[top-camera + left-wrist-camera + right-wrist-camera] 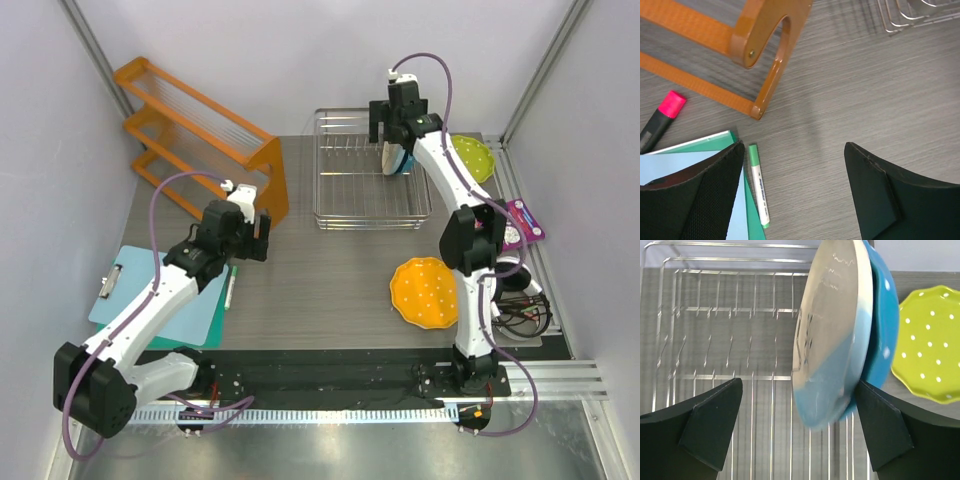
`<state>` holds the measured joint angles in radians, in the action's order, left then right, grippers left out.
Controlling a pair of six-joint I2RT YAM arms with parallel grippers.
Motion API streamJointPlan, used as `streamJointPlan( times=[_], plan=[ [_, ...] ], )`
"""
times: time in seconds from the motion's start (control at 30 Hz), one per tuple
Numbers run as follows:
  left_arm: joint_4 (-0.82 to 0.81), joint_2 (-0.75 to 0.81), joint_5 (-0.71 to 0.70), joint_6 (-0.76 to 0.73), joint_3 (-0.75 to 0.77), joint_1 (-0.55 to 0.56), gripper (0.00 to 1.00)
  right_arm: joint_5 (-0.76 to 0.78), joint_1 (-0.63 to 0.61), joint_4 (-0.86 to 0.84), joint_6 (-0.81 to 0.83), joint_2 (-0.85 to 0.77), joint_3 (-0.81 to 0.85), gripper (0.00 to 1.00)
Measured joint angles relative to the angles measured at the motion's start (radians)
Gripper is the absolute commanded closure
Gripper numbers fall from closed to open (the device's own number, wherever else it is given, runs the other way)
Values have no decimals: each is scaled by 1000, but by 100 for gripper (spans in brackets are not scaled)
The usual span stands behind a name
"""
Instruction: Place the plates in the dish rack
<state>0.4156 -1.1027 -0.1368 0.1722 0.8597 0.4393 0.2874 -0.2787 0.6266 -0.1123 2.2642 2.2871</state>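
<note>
The top view looks down from high behind the near edge over the whole table (pixel 330 290). Close wrist views face downward: left shares the orange shelf (pixel 747 30) with it, right the dish rack (pixel 370 218).

The silver wire dish rack (pixel 715 340) is free across its left slots. On its right, an upright cream-and-light-blue plate (pixel 830 340) leaning on a blue dotted plate (pixel 885 315) blocks the way. Bare grey table (pixel 320 280) lies open between the orange slatted shelf (pixel 200 130) and the flat orange dotted plate (pixel 424 292).

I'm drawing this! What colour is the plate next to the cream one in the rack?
That plate is blue with white dots; right wrist view.
</note>
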Motion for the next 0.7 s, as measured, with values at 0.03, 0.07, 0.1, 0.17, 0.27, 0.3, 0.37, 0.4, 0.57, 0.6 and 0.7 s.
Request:
streamJointPlan(
  times=[0.03,0.07,0.1,0.17,0.27,0.3,0.37,0.4,0.57,0.6,0.7],
  plan=[
    [0,0,13,-8,0,2,19,-11,-1,-3,8,-30,-29,0],
    [-2,2,25,-20,0,4,19,-24,-1,1,18,-69,-63,0],
    [-2,5,34,-26,0,5,19,-41,0,3,28,-119,-101,0],
    [-7,21,52,-50,-6,11,19,-84,0,-2,51,-247,-206,0],
    [-22,80,63,-84,-35,17,19,-161,4,-30,97,-481,-394,23],
    [-24,101,63,-95,-44,17,18,-214,7,-47,128,-596,-504,31],
    [-29,131,61,-109,-55,18,18,-305,8,-28,203,-777,-664,66],
    [-32,140,59,-113,-59,18,18,-340,8,-17,236,-833,-723,79],
    [-41,164,47,-128,-74,18,19,-493,5,139,477,-976,-1033,99],
    [-41,165,45,-129,-77,18,18,-506,5,169,515,-965,-1070,99],
    [-40,166,33,-127,-82,18,19,-533,5,248,647,-889,-1215,99]
  ],
)
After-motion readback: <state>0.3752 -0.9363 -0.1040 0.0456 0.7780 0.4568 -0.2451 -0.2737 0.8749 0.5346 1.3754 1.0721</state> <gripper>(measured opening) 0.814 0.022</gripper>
